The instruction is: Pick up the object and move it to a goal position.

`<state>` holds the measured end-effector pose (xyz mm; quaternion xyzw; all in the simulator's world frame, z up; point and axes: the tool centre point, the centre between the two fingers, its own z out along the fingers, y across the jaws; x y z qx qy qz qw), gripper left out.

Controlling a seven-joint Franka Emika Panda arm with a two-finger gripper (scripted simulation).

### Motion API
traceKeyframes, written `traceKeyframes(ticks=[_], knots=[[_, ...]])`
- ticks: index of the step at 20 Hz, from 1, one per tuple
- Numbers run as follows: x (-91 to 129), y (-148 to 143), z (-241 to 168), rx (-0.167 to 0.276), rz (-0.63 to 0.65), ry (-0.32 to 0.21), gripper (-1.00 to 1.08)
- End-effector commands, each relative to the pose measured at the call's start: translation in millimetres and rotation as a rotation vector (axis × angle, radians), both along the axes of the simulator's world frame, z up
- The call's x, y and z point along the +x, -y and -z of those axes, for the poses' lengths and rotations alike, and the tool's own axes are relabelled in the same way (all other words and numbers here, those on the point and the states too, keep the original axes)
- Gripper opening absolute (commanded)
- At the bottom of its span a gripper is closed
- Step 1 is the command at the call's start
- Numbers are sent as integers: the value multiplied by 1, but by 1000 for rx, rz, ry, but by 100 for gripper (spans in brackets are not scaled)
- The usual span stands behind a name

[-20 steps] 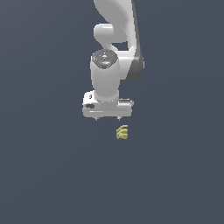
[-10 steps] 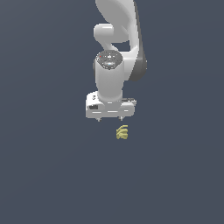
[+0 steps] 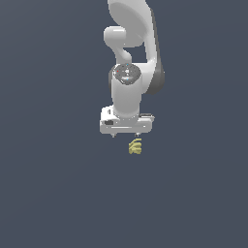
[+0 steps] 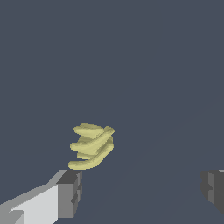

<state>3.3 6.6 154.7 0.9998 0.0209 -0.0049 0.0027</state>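
Observation:
The object (image 3: 135,147) is a tiny pale yellow lump with ridged, banana-bunch-like segments, lying on the dark grey floor. My white gripper (image 3: 125,135) hangs just above it and slightly toward the exterior view's left. In the wrist view the object (image 4: 91,146) lies just ahead of one grey fingertip (image 4: 70,193), apart from it; the other fingertip (image 4: 214,187) is far off at the picture's edge. The jaws stand wide apart with nothing between them.
The plain dark grey floor (image 3: 58,193) surrounds the object on all sides. The white arm (image 3: 131,53) rises above the gripper. No other objects show.
The gripper has shifted toward the exterior view's right and slightly down, closer over the object. The object has not moved.

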Motion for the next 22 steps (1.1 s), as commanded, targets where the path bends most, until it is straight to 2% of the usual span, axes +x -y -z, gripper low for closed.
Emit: traceKeyframes(ticks=[1, 10, 22], knots=[[-1, -10, 13, 1, 18, 1, 100], [-5, -43, 58, 5, 85, 9, 100], [-7, -48, 77, 5, 92, 9, 100]])
